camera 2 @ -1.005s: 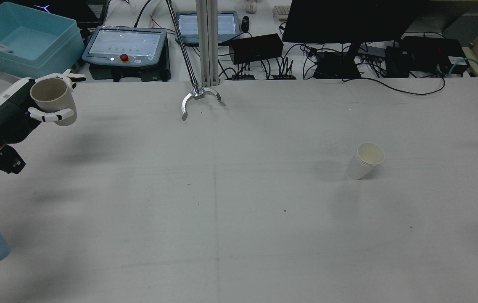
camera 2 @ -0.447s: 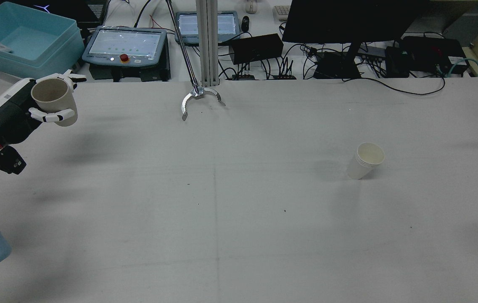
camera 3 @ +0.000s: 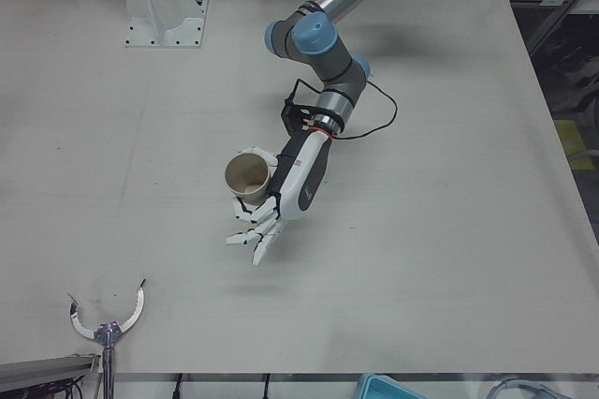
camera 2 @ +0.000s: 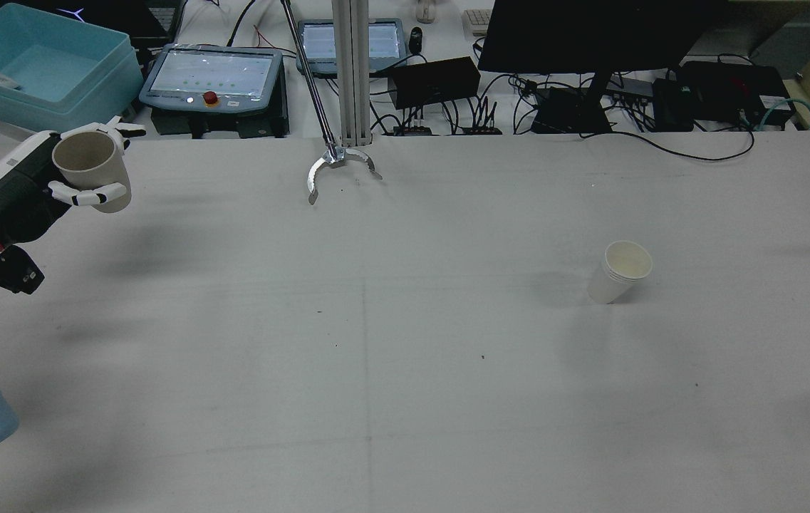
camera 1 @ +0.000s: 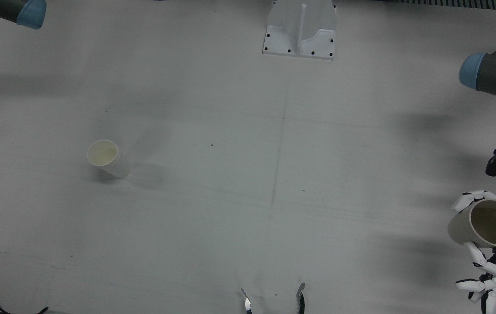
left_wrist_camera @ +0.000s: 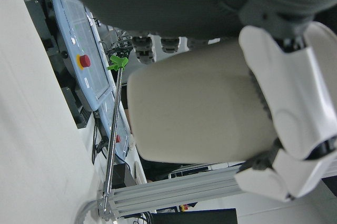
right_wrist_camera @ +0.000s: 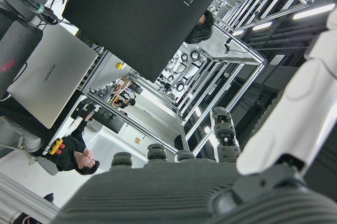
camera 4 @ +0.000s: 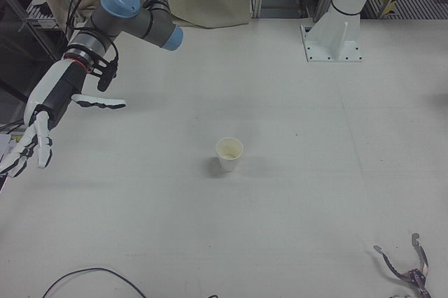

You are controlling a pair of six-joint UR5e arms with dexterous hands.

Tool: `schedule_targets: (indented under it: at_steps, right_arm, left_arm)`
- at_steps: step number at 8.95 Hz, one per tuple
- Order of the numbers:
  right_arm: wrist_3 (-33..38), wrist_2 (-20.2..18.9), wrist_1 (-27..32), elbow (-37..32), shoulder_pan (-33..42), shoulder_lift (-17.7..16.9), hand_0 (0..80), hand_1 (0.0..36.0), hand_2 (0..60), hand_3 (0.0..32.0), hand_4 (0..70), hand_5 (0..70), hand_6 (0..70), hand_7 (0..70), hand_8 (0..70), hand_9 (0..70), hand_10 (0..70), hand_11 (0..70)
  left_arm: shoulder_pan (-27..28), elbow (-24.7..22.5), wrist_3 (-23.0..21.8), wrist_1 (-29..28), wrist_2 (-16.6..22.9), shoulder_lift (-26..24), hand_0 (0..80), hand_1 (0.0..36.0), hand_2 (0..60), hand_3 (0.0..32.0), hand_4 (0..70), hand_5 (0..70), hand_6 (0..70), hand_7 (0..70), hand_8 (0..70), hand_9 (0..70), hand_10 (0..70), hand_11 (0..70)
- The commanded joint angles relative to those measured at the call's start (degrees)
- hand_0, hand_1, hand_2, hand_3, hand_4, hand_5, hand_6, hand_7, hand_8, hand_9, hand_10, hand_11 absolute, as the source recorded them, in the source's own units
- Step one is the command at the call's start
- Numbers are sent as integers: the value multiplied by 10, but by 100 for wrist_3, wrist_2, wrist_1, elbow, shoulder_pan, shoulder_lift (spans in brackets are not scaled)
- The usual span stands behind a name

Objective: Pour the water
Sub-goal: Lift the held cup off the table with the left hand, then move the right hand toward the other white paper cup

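My left hand (camera 2: 23, 191) is shut on a beige cup (camera 2: 92, 171), held in the air over the table's far left corner with its mouth facing up. The same cup (camera 1: 490, 223) shows at the right edge of the front view, as the cup (camera 3: 248, 177) in the left-front view, and it fills the left hand view (left_wrist_camera: 195, 109). A white paper cup (camera 2: 619, 272) stands upright on the right half of the table, also seen from the front (camera 1: 107, 157) and the right-front (camera 4: 229, 153). My right hand (camera 4: 47, 117) hangs open well away from the paper cup, holding nothing.
A metal claw tool (camera 2: 337, 168) on a rod rests near the table's far edge. Behind that edge are a teal bin (camera 2: 34, 64), teach pendants (camera 2: 212, 75), a monitor (camera 2: 590, 32) and cables. A white pedestal (camera 1: 300, 30) stands at the robot side.
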Motion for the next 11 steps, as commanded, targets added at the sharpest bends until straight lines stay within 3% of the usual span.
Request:
schedule_targets:
  at_steps: [1, 3, 6, 8, 11]
  right_arm:
    - [1163, 99, 169, -439, -101, 253, 469, 52, 0, 74, 105, 51, 0, 0, 30, 20, 0, 0]
    - [1236, 72, 168, -350, -442, 245, 471, 53, 0, 96, 99, 54, 0, 0, 26, 15, 0, 0]
    - [1289, 168, 169, -385, -1171, 254, 472, 54, 0, 78, 102, 60, 0, 0, 35, 31, 0, 0]
    - [1324, 265, 133, -324, -1252, 210, 478, 64, 0, 76, 101, 64, 0, 0, 33, 28, 0, 0]
    - [1411, 335, 142, -350, -1665, 245, 476, 62, 0, 90, 103, 68, 0, 0, 36, 36, 0, 4]
  left_arm:
    - [-189, -24, 0, 3, 128, -9, 422, 112, 600, 0, 700, 700, 191, 250, 36, 42, 70, 99]
    - [-234, -32, 0, -6, 129, 0, 427, 113, 600, 0, 700, 700, 190, 250, 37, 43, 70, 99]
    - [-252, -32, 0, -41, 129, 0, 424, 112, 600, 0, 700, 700, 189, 247, 37, 42, 70, 98]
    - [-279, -32, -8, -41, 208, 0, 428, 115, 600, 0, 700, 700, 196, 256, 40, 47, 71, 100]
    - [-383, -85, -8, -58, 208, 9, 432, 116, 600, 0, 700, 700, 192, 256, 38, 44, 70, 99]
